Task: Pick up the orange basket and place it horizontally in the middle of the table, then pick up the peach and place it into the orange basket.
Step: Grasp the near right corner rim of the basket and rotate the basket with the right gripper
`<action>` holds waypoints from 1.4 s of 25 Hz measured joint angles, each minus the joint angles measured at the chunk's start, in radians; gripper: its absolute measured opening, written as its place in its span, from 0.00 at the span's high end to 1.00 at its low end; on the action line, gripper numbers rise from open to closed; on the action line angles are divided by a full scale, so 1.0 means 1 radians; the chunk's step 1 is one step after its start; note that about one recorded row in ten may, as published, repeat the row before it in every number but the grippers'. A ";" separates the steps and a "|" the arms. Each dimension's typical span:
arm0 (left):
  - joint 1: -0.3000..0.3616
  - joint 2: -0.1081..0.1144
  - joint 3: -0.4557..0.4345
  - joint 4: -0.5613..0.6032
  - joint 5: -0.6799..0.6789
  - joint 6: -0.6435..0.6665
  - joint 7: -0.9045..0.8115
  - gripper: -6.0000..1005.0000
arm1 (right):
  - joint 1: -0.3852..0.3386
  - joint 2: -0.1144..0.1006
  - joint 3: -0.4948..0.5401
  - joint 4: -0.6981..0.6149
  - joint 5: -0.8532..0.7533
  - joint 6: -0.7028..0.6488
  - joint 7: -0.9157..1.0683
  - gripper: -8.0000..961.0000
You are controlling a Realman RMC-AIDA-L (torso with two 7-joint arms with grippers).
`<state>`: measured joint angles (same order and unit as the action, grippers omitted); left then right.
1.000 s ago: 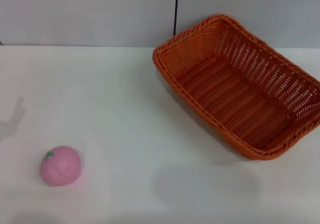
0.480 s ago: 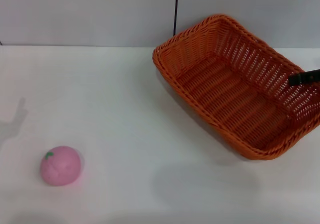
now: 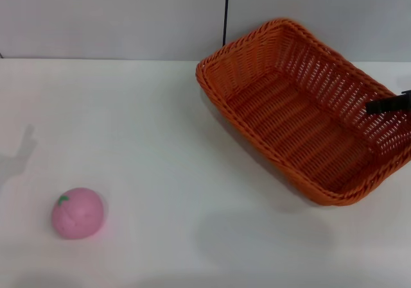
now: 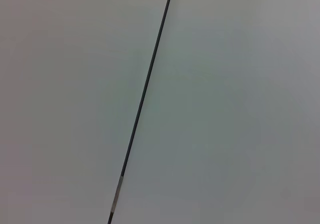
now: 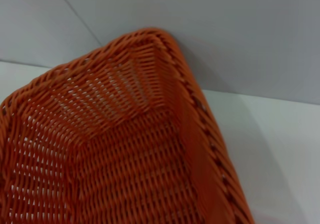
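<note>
We find no text, label, brand, number or sign that can be read anywhere in these views.

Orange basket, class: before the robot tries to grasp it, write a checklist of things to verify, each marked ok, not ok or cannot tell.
1. Large orange woven basket upright, opening upward: ok.
2. Basket interior free of objects: ok.
3. Basket already horizontal in the middle of the white table: not ok; it sits angled at the far right.
4. Right gripper near the basket's right rim: ok; only a dark tip enters the head view.
5. Small pink round peach away from the basket, near left: ok.
6. Left gripper position: cannot tell; its wrist view shows only a wall.
</note>
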<state>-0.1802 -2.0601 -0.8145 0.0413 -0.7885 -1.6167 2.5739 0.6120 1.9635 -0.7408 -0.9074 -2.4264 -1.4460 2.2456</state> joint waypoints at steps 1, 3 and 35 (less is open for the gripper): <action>0.000 0.000 0.000 0.000 0.000 0.000 0.000 0.22 | 0.000 0.004 -0.001 -0.001 0.000 0.001 -0.005 0.31; -0.001 0.000 0.000 -0.001 0.000 0.000 0.000 0.22 | -0.002 0.010 -0.001 -0.006 0.000 0.002 -0.019 0.40; 0.074 -0.008 -0.001 -0.075 -0.001 -0.097 -0.002 0.23 | -0.018 0.037 -0.015 -0.317 0.166 -0.310 -0.897 0.81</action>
<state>-0.1058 -2.0677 -0.8155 -0.0333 -0.7895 -1.7132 2.5724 0.5937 2.0006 -0.7554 -1.2245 -2.2601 -1.7565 1.3487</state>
